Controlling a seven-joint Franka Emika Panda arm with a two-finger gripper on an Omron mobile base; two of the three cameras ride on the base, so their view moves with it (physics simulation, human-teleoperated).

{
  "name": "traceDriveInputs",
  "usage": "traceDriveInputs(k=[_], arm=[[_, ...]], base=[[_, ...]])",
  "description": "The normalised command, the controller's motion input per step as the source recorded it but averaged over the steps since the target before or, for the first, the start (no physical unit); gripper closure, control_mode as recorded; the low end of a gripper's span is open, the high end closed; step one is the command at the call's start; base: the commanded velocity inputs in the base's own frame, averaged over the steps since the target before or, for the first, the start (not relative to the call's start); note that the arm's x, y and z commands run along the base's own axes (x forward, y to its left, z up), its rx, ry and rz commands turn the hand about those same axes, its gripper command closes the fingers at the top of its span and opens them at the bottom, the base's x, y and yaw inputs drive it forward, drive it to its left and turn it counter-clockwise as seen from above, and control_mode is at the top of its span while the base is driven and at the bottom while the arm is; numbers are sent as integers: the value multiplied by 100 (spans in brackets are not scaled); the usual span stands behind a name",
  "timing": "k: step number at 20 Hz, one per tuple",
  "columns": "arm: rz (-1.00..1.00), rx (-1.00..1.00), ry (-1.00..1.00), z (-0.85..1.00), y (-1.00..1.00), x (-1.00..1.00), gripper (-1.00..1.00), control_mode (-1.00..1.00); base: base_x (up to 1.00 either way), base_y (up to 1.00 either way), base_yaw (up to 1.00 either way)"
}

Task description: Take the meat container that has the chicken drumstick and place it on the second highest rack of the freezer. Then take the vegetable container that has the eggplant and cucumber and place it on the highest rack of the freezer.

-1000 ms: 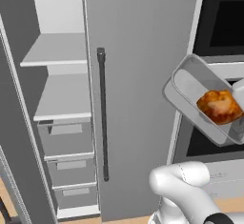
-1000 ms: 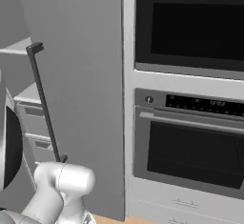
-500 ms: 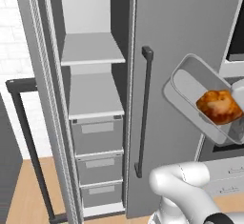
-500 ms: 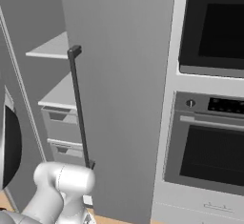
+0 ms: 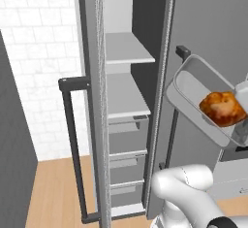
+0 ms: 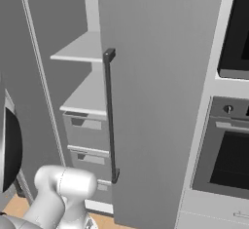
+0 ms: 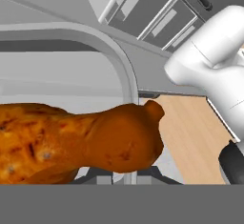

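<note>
While we look from the left base view, the meat container [image 5: 201, 101] hangs tilted in the air to the right of the open freezer [image 5: 127, 125], with the chicken drumstick [image 5: 223, 108] lying inside it; the highest rack [image 5: 127, 49] and the second rack [image 5: 125, 96] just below it are bare, with drawers [image 5: 127, 135] beneath; the dark door handle [image 5: 72, 144] stands at the left

From the right base view we see the freezer's closed right door [image 6: 155, 101] with its bar handle [image 6: 111, 116], both pale shelves to its left, and a black-glass oven [image 6: 228, 160] at the right

Through the hand view the drumstick [image 7: 76, 139] sits close before the camera on the container's pale wall [image 7: 71, 82]; we judge the gripper clamped together on the container's rim, though its fingertips are hidden

We take the first step to be in hand: carrying the meat tray to the freezer; next the tray needs levelling and swinging left, past the door edge, onto the second rack
</note>
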Motion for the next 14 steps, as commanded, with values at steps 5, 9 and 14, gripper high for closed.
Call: traceDriveInputs(k=[5,9,14], arm=[[0,0,0,0,0,0,100,-100],[-4,7,0,-15,-15,4,100,-100],[-5,6,11,-48,13,70,100,-100]], base=[[0,17,0],[0,0,0],[0,0,0]])
